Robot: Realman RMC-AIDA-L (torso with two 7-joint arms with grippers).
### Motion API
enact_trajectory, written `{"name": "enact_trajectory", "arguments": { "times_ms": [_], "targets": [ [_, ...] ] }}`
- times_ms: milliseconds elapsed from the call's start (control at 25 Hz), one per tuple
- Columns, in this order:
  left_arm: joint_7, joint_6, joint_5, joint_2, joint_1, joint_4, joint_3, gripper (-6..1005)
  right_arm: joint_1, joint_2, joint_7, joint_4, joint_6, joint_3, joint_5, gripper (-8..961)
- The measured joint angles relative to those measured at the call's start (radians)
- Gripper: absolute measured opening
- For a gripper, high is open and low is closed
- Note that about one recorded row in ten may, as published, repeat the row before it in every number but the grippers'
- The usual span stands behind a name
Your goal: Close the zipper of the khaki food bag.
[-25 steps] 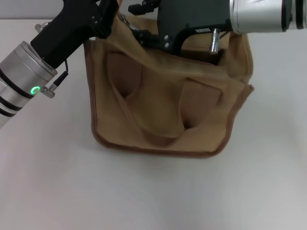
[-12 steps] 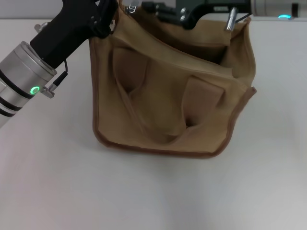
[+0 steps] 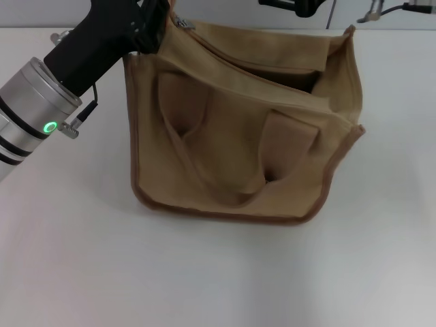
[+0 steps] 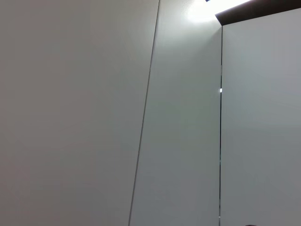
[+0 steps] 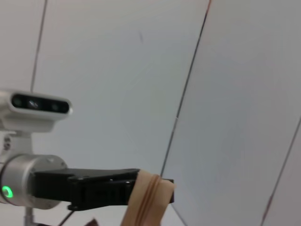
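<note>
The khaki food bag [image 3: 238, 157] stands on the white table in the head view, one looped strap handle hanging on the near side. The zipper [image 3: 259, 61] runs along the top panel, and a dark gap [image 3: 293, 76] shows toward the right end. The silver pull [image 3: 184, 24] sits at the left end. My left gripper [image 3: 155, 26] is shut on the bag's top left corner; the right wrist view shows it [image 5: 108, 188] clamping a tan strip [image 5: 148, 200]. Only a dark piece of my right gripper [image 3: 300, 5] shows, above and behind the bag.
The white table [image 3: 218, 272] spreads around the bag. My left arm [image 3: 48, 109] slants in from the left edge. The left wrist view shows only pale wall panels [image 4: 94, 113]. A white camera unit [image 5: 40, 110] shows in the right wrist view.
My right gripper has lifted away from the bag's top and moved back and right, almost out of the head view. The bag's top panel is now uncovered. The left gripper has stayed put.
</note>
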Motion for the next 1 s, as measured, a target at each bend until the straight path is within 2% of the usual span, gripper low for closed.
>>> {"name": "enact_trajectory", "arguments": {
  "times_ms": [120,440,1000],
  "targets": [
    [-0.006,0.012,0.004,0.000,-0.001,0.000,0.000,23,0.017,-0.014,0.008,0.023,-0.019,0.003,-0.005,395],
    [-0.016,0.017,0.004,0.000,-0.002,0.000,0.002,23,0.064,-0.025,0.003,0.061,-0.041,-0.006,-0.053,393],
    [-0.017,0.017,0.000,-0.002,-0.002,0.000,0.001,23,0.150,0.007,-0.001,0.068,-0.059,-0.017,-0.193,393]
  ]
}}
